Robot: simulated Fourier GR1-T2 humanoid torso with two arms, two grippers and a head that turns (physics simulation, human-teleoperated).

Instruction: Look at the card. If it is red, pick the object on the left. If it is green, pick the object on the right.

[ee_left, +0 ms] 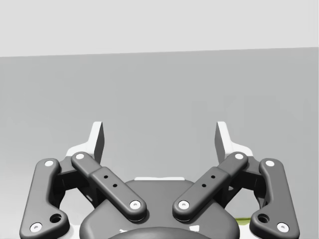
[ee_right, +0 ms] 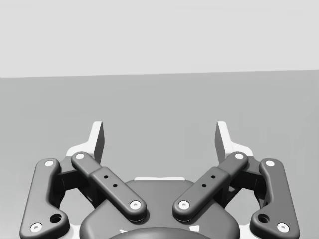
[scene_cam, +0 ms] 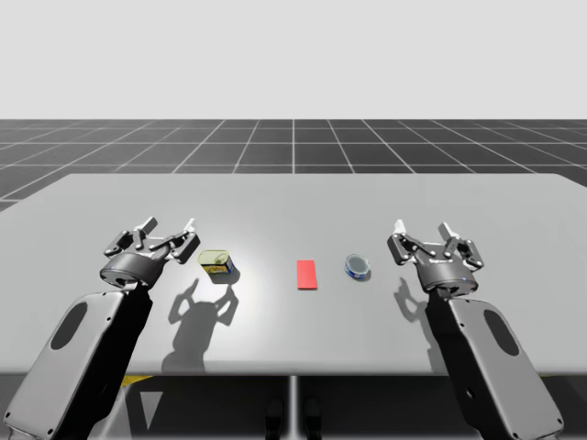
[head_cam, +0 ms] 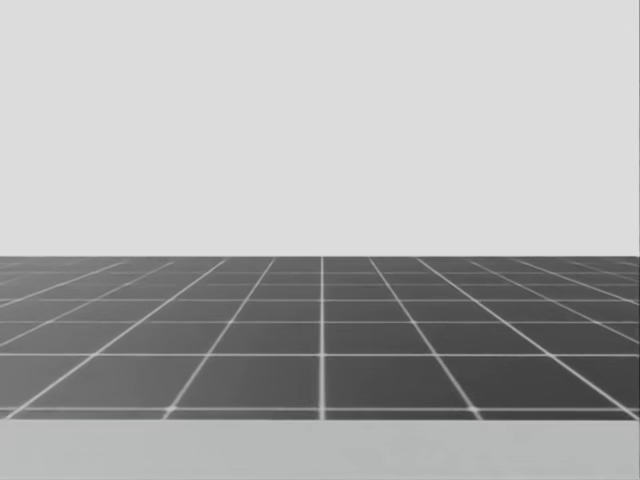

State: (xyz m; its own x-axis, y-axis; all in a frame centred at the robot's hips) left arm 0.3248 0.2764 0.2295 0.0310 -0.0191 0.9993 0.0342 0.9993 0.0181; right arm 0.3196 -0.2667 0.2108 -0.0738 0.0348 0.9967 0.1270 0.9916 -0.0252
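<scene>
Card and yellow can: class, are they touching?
Apart. The high view shows bare table between the card and the yellow can.

High view. My left arm [scene_cam: 73, 367] runs out past the edge at 7 o'clock, my right arm [scene_cam: 495, 367] at 5 o'clock. The near corners of the worktop [scene_cam: 293, 197] are cut off at 8 and 4 o'clock.

The yellow-green object [scene_cam: 217, 264] is too small to tell can from box, and its far face is hidden. The round blue object [scene_cam: 358, 267], at 3 o'clock of the red card [scene_cam: 306, 274], has a lid too small to make out.

A yellow scrap [scene_cam: 138, 378] under the worktop's near lip is mostly covered; I cannot tell what it is.

Left wrist view. A yellow-green sliver [ee_left: 242, 219] sits at 4 o'clock of my left claw [ee_left: 159, 132], mostly behind the linkage. The claw's base is cut off.

Head view. The worktop is a strip at 6 o'clock, the rest cut off.
</scene>
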